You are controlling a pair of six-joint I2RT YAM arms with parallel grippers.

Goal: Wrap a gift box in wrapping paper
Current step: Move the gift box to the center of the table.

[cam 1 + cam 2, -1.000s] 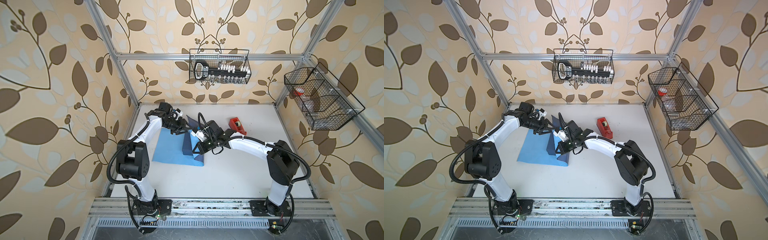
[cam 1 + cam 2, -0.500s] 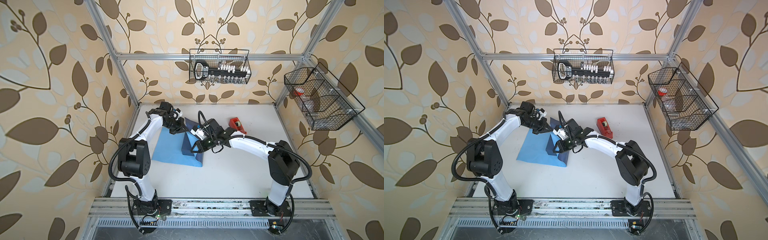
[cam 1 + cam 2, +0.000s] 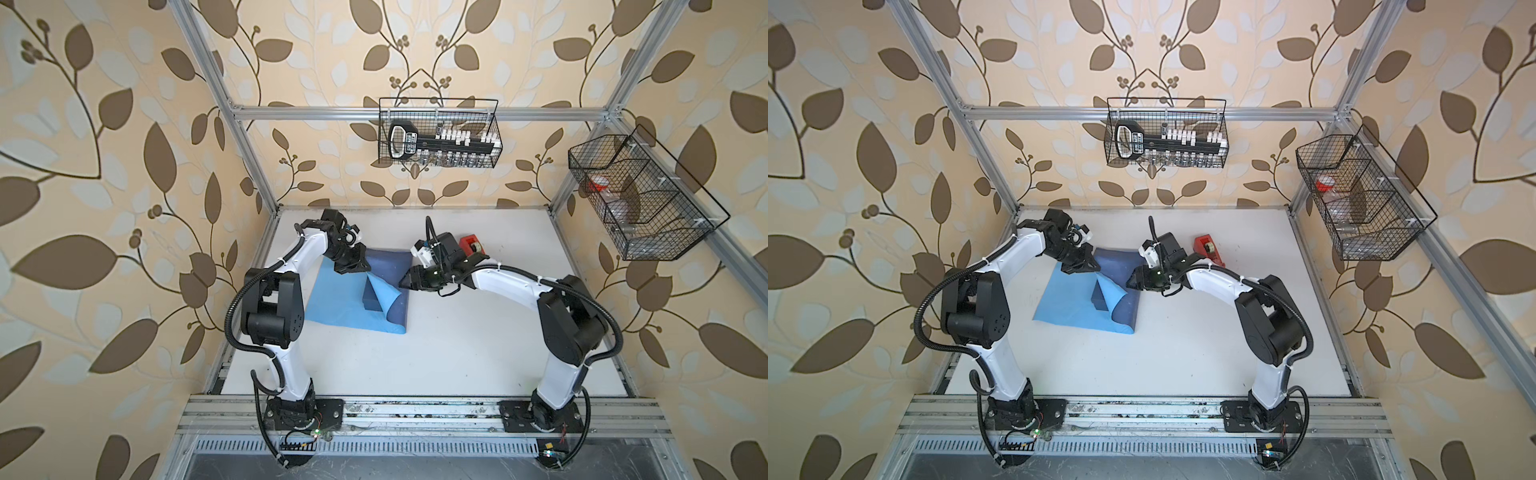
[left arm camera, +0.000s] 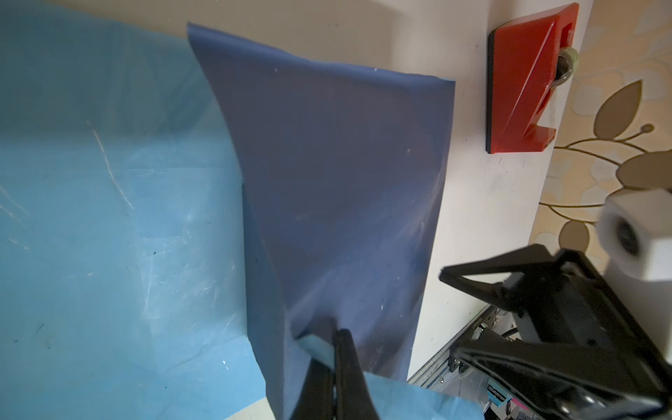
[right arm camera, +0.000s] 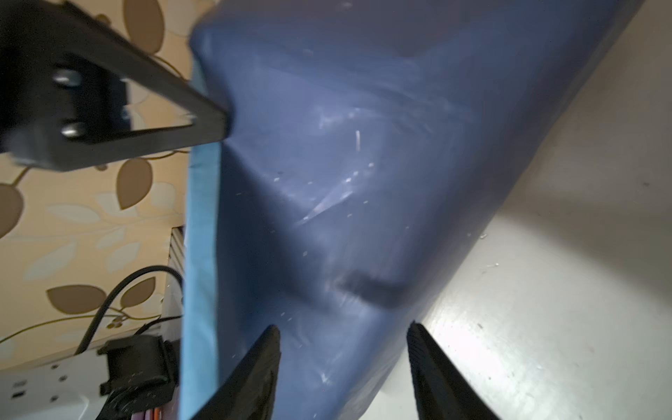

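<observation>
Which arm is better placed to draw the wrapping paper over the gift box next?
Probably the left: the left pincer is shut on an edge of the wrapping paper, near the gift box. The right pincer stands open, holding nothing.

Saw a red tape dispenser lying on the white table near the back wall. Spotted a back basket of black wire hung on the rear rail, holding a black-handled tool and white pieces. Noted a side basket, also wire, mounted on the frame.
</observation>
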